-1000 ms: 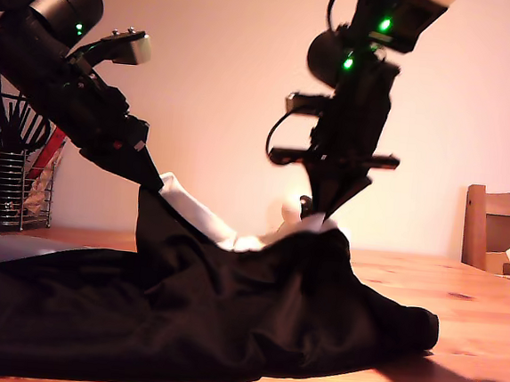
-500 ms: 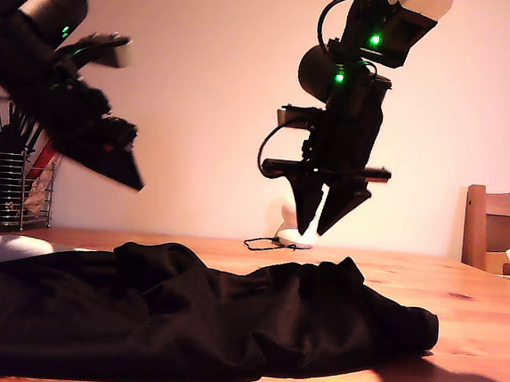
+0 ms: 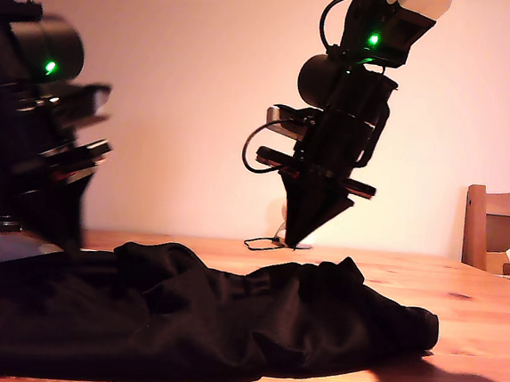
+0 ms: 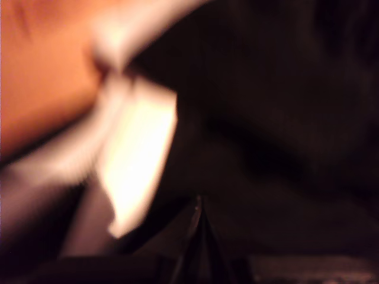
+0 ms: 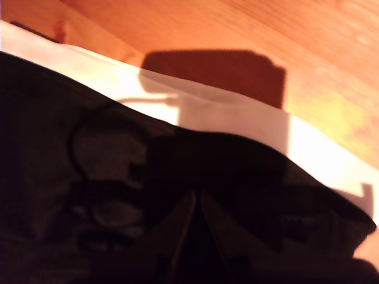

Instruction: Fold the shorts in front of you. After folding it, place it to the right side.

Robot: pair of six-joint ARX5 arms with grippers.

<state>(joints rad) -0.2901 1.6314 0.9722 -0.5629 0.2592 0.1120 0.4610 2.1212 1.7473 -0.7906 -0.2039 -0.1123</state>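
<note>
Black cloth on warm orange wood

The shorts [image 3: 226, 322] are black, with a broad white band [image 5: 237, 118] along a leg hem and a faint grey printed design on the fabric. The table [image 3: 478, 300] is orange-brown wood with visible grain. Both arms are black, each with green lights glowing; the wall behind is pale pinkish cream.

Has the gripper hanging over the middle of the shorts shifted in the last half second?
Yes. That gripper, now shut, has tilted and dropped slightly toward the shorts, drifting toward the exterior view's left, away from the chair.
</note>
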